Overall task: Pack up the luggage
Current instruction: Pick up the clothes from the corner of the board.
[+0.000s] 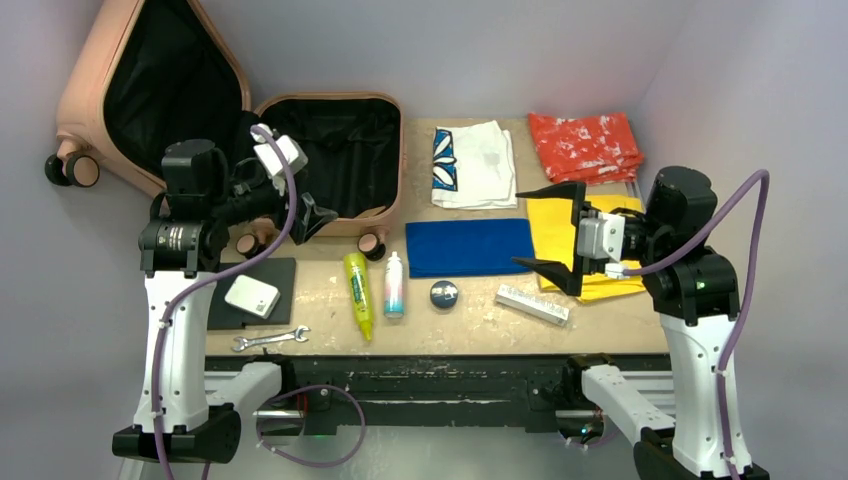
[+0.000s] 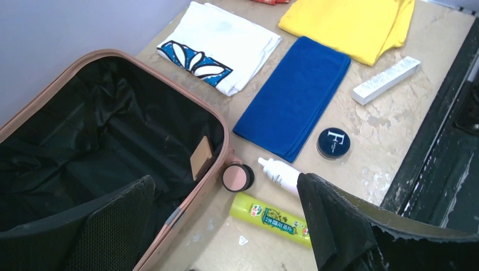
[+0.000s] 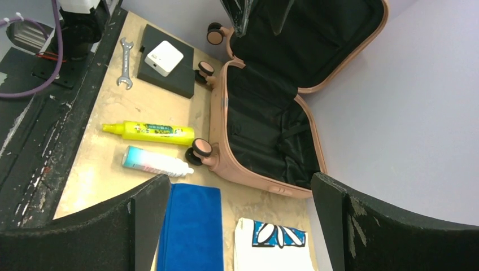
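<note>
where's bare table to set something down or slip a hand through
Bare: the front edge between yellow tube and white bar; the gap between pad and that tube; inside the luggage. Crowded: tube, bottle and tin by the towel.

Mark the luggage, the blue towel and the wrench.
luggage (image 3: 243,175), right wrist view, on its pink outer wall.
blue towel (image 1: 468,247), top external view, on its middle.
wrench (image 1: 270,340), top external view, on its shaft.

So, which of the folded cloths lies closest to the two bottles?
The plain blue towel, right beside the white bottle; the white shirt, yellow cloth and red cloth lie farther off.
</note>
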`<control>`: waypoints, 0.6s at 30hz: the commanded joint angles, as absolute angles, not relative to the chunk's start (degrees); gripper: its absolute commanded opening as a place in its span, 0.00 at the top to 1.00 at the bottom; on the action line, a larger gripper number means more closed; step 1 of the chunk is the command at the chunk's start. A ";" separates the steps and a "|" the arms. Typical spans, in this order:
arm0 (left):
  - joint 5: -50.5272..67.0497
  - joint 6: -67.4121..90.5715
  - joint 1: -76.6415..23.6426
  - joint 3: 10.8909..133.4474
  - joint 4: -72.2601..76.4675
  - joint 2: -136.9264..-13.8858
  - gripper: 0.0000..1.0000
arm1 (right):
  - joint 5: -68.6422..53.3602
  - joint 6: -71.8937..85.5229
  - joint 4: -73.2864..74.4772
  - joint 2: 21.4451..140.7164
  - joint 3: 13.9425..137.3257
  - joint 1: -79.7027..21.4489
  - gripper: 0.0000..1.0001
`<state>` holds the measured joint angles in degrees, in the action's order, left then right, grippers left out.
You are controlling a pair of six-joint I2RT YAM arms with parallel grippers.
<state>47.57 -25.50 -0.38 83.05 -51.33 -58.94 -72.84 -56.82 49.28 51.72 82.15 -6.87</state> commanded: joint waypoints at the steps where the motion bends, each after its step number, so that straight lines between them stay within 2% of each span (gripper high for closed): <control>1: 45.24 -18.37 0.00 83.38 -45.20 -59.50 0.01 | -71.41 -54.35 45.88 51.97 81.45 -7.12 0.01; 6: 48.41 -18.16 0.00 83.97 -45.30 -60.56 0.01 | -69.99 -53.18 43.92 52.07 80.38 -7.07 0.01; 10: 48.11 -18.45 0.00 83.50 -43.24 -61.77 0.01 | -65.22 -43.89 34.10 52.52 78.54 -7.11 0.01; 15: 37.68 -13.40 -1.40 84.63 -36.19 -65.87 0.01 | -45.55 -20.63 10.15 54.36 73.26 -7.12 0.01; 18: 25.49 -12.54 -9.36 88.18 -35.20 -70.88 0.01 | -31.92 -13.80 1.73 57.78 71.49 -7.12 0.01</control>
<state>40.03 -16.27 -2.26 83.77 -40.66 -65.80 -52.88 -30.30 20.27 53.74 73.56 -7.09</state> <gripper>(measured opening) 0.993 0.987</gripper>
